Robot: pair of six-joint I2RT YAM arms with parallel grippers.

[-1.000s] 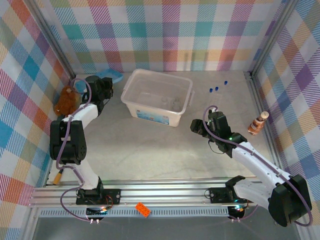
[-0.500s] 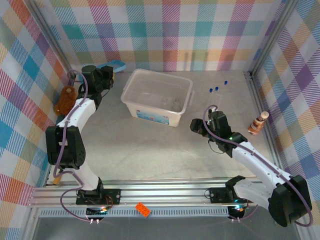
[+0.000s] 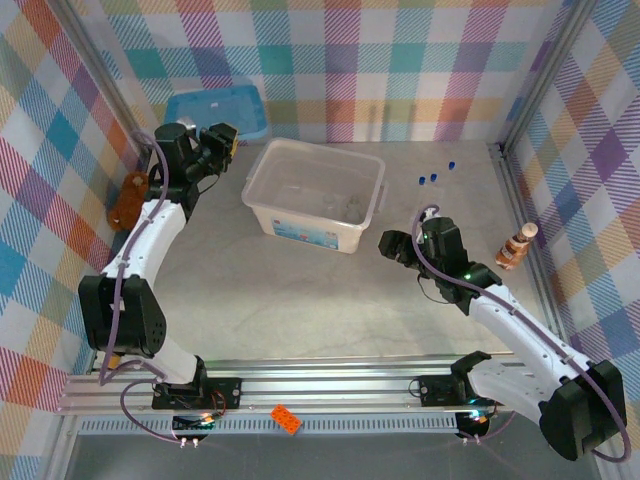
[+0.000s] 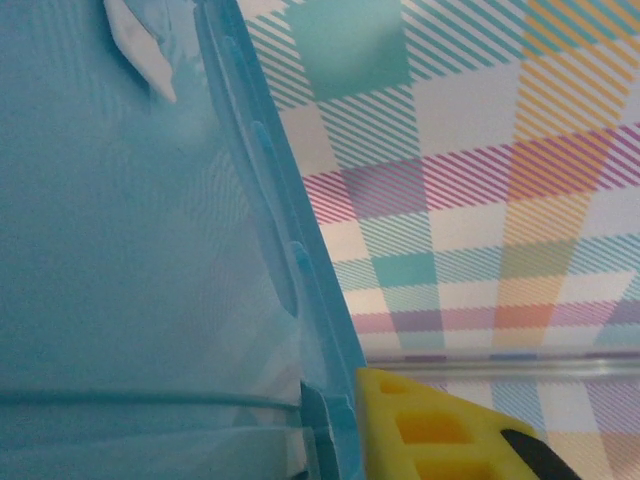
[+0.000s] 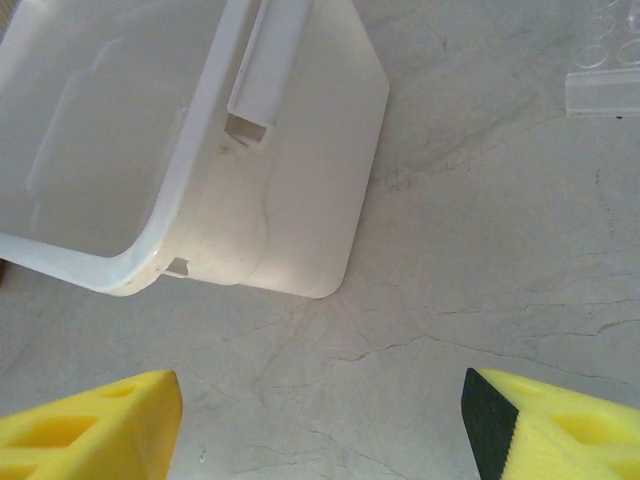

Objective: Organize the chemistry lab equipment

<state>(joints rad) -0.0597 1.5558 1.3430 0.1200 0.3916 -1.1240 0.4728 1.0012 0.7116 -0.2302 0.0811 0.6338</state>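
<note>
My left gripper [image 3: 222, 140] is shut on the edge of a translucent blue lid [image 3: 215, 110], which it holds up at the back left by the wall. In the left wrist view the lid [image 4: 130, 250] covers the left half, and one yellow finger [image 4: 440, 430] presses its rim. A clear bin [image 3: 300, 228] stands mid-table with some clear items [image 3: 345, 205] inside. Three small blue caps [image 3: 433, 178] sit right of the bin. My right gripper [image 3: 393, 243] hangs open over bare table by the bin's near right corner [image 5: 290, 200].
A brown plush toy [image 3: 128, 200] lies against the left wall under my left arm. A brown-and-white bottle stands at the right wall. A clear plastic piece [image 5: 605, 75] lies to the right of the bin. An orange brick [image 3: 285, 418] rests on the front rail.
My left arm has lifted the blue lid off the table and swung it up toward the back wall. The right gripper has barely shifted.
</note>
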